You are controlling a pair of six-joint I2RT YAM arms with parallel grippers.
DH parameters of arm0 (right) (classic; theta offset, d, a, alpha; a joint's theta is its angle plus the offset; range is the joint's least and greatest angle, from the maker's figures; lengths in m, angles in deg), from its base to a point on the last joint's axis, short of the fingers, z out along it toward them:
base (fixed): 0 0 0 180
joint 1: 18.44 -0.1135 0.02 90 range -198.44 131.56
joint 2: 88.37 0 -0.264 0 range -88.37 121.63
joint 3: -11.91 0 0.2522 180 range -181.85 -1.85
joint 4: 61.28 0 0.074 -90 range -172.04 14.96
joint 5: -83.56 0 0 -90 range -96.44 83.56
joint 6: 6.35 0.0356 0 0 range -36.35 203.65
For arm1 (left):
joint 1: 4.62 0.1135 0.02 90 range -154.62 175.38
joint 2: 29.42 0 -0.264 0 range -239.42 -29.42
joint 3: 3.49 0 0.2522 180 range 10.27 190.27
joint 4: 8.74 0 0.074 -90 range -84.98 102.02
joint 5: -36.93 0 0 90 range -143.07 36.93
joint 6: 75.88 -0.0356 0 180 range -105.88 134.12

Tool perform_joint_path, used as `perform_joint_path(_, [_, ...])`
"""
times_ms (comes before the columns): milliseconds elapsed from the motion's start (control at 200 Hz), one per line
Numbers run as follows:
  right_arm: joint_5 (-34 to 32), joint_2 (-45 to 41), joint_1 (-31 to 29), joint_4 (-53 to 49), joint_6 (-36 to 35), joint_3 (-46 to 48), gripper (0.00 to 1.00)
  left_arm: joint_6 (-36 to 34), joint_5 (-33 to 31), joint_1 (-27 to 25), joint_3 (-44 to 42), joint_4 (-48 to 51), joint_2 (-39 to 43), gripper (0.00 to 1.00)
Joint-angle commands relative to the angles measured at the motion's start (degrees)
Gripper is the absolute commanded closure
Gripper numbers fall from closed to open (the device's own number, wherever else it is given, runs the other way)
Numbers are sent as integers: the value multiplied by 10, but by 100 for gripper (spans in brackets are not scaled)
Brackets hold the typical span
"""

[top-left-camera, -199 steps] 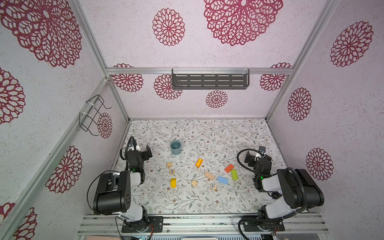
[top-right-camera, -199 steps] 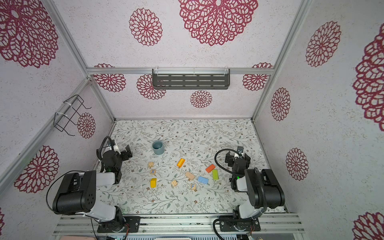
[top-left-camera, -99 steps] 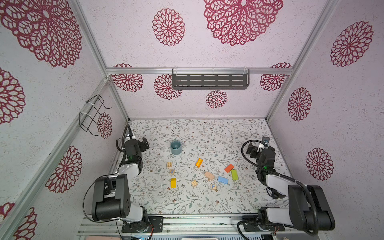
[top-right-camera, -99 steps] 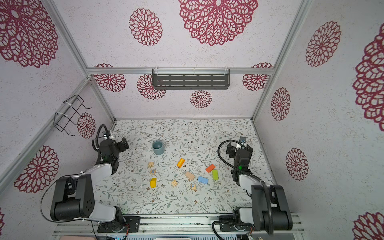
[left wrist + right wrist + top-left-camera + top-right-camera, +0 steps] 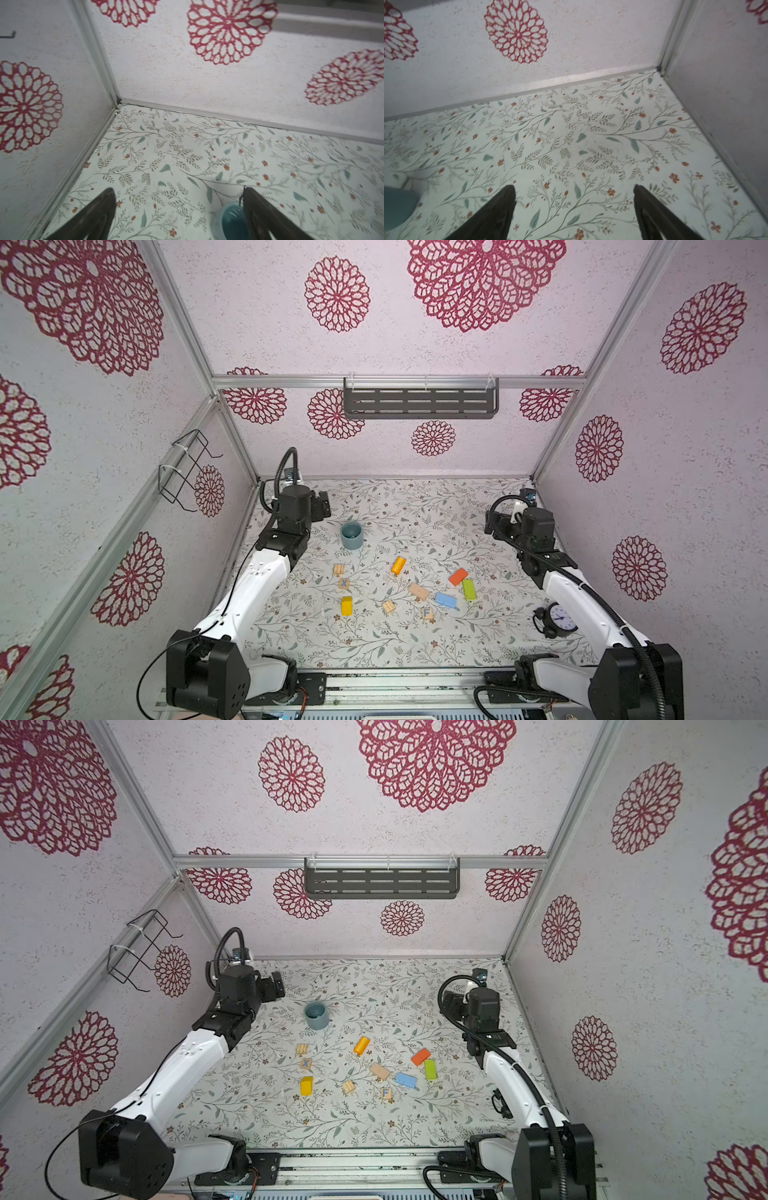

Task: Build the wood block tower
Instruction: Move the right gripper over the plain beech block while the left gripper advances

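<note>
L gripper (image 5: 178, 188) and R gripper (image 5: 573, 186) are hovering over back corners of the table (image 5: 415, 506), jaws spread wide, holding nothing. The wood blocks (image 5: 419, 591) are lying scattered singly mid-table, in front of the teal cup (image 5: 351, 535); red block (image 5: 458, 576) & green block (image 5: 469, 589) poss. touching.

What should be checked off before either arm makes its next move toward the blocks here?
1. Left hand open and empty: ok.
2. Right hand open and empty: ok.
3. Stacking begun: not ok; the wood blocks lie scattered singly, none stacked.
4. Teal cup stands apart from the blocks: ok.
5. Alarm clock free of the right arm: cannot tell; the arm overlaps it.
</note>
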Motion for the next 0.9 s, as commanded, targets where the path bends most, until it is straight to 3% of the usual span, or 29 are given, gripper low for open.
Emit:
perform_joint_path(0, [18, -2, -61, -94, 19, -31, 11, 59, -46, -31, -1, 102, 25, 3])
perform_joint_path(135, [19, 33, -140, -147, 4, -58, 17, 115, -38, -79, -8, 154, 37, 3])
perform_joint_path(330, [22, 78, -222, -199, -6, -89, 26, 142, -56, -150, -13, 230, 36, 3])
perform_joint_path(710, [53, 152, -315, -354, -40, -163, 36, 214, 57, -160, -15, 337, 101, 3])
perform_joint_path(896, [49, 157, -326, -350, -53, -158, 38, 233, 72, -161, -54, 358, 162, 3])
